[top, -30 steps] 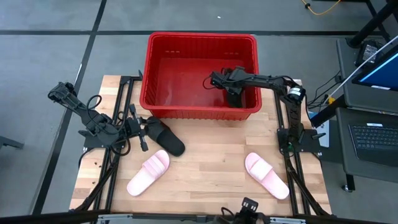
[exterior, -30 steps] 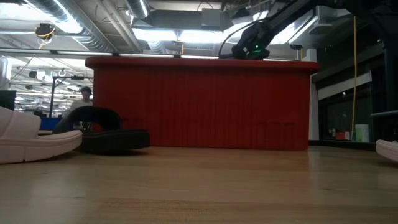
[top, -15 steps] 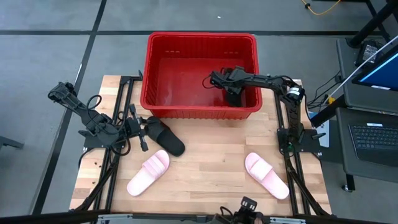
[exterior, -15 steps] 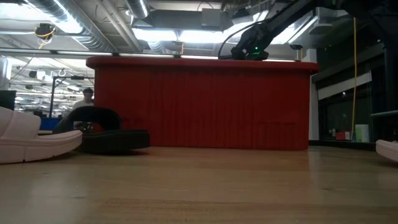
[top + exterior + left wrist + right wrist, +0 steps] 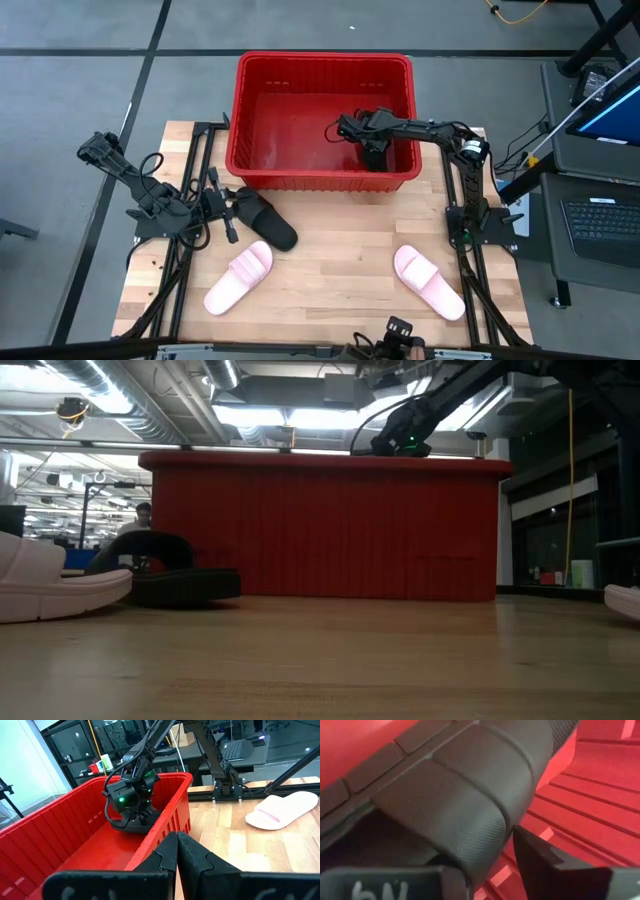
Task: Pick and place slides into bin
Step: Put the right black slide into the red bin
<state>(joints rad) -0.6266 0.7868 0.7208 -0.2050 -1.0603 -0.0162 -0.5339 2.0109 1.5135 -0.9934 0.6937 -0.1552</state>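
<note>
Your right claw (image 5: 372, 140) is sitting low inside the red bin (image 5: 262, 70) at about 1 o'clock on the table (image 5: 340, 270), opening to let go of a black slide's wide strap. These slides are looking light, soft and bendy, so I am guessing the strap is the best place to grab. Your right claw is looking more open than a second ago, and your left claw (image 5: 176, 851), fingers pressed together and empty, is waiting at 9 o'clock beside the other black slide (image 5: 265, 217).

Bin (image 5: 262, 160): glossy red ribbed plastic. Counter (image 5: 340, 260): pale wood planks, matt. Black slide (image 5: 470, 815): pebbled rubbery strap, matt. Pink slides (image 5: 240, 277): smooth foam-like.
</note>
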